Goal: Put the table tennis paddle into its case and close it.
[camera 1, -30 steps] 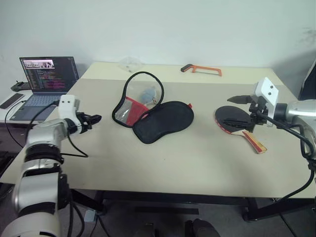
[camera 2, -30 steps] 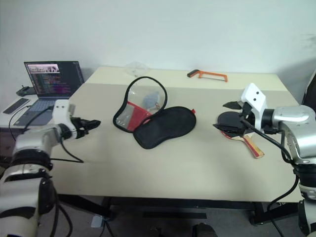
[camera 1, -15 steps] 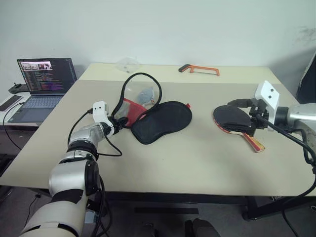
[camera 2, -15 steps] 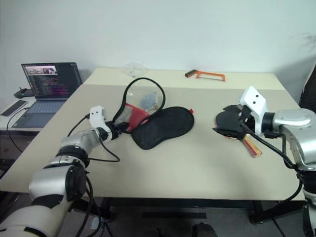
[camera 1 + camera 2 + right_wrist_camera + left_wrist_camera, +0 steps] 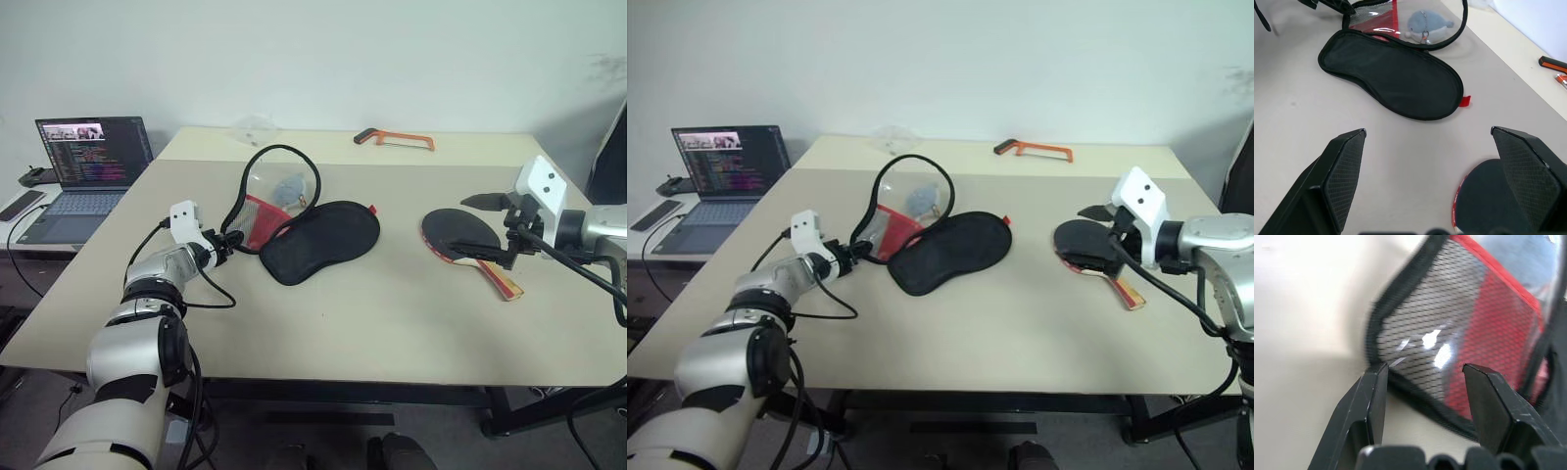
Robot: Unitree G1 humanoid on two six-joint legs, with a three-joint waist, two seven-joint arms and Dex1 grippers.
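Paddle case (image 5: 312, 227) lies unzipped on tabletop (image 5: 372, 313). Left tool (image 5: 1425, 387) part-open, straddling mesh-flap edge, probably not yet pinching; close squarely on piping. Right tool (image 5: 1435, 161) wide open, empty, above table tennis paddle (image 5: 468, 242).

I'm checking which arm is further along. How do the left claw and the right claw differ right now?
The left claw sits at the case, its fingers straddling the edge of the raised mesh and red flap; the right claw hangs over the table tennis paddle, which lies flat on the table. The right claw is spread wide; the left claw's fingers stand closer together. Both are open and hold nothing.
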